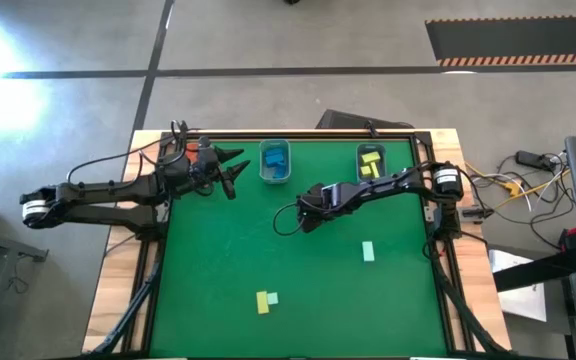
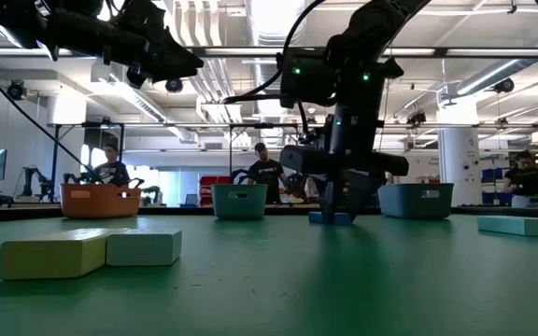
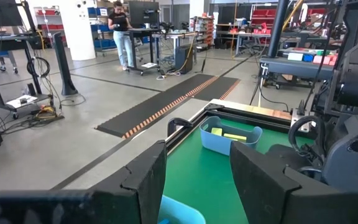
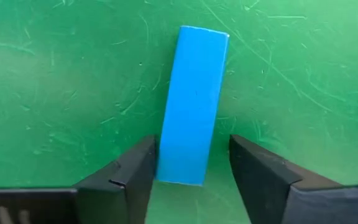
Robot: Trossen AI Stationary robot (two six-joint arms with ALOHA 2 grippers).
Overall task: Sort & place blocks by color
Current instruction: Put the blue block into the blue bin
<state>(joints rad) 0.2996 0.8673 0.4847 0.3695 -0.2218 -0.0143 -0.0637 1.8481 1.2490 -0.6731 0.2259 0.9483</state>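
While the right arm is reaching down over mid-surface, these entries apply:

Right hand [image 4: 191,171]: sitting low over the green surface [image 1: 218,260], fingers [image 4: 129,174] apart and straddling one end of a blue block [image 4: 194,102] — small gaps are showing on both sides, so nothing is clamped.
Blue block: lying flat on the mat, near the centre, in front of the bins.
Left hand [image 1: 233,172]: hanging above the far left part of the surface, just beside the clear bin [image 1: 275,160]; fingers standing apart, gripping nothing.
Clear bin: holding blue pieces, at the far edge.
Light blue bin [image 1: 371,160]: holding yellow pieces, at the far edge to the right.
Orange bin [image 2: 99,200]: sitting at the far left.
Mint block [image 1: 368,251]: lying alone on the right side.
Yellow block [image 1: 262,302] and small mint block [image 1: 272,297]: lying touching each other, near the front edge.
Background: people are standing at benches beyond the surface.
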